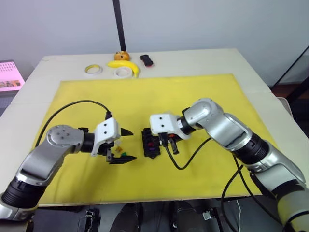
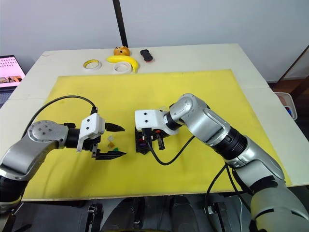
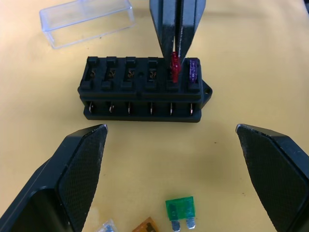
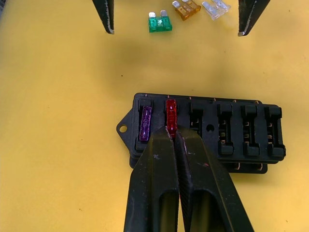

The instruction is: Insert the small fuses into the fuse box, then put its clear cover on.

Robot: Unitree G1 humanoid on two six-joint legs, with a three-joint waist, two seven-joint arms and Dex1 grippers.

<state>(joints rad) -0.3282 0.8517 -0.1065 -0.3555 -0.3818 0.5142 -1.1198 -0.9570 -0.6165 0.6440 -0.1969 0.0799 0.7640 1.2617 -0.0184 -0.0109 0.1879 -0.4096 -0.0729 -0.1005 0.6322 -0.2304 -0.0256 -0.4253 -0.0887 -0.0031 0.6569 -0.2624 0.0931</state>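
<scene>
The right gripper point(image 4: 172, 133), pinched on the red fuse point(image 4: 171, 115), stands over the fuse box point(image 4: 207, 133), seating it just beside the purple fuse point(image 4: 145, 123). The left gripper point(image 3: 171, 140) hangs open nearer the loose green fuse point(image 3: 180, 209), which lies on the side of the fuse box away from the clear cover point(image 3: 87, 20)

Two fuses seated in one fuse box point(image 4: 207, 133): purple point(image 4: 145, 123), red point(image 4: 171, 115). Three loose: green point(image 4: 160, 23), amber point(image 4: 186, 8), clear point(image 4: 216, 7). One clear cover point(image 3: 87, 21). Two tape rolls point(image 1: 93, 70).

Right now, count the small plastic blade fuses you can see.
5. Purple fuse seated in the black fuse box's end slot; red fuse in the next slot, at the right gripper tips; green, amber and clear fuses loose on the yellow mat. Others may be hidden.
</scene>
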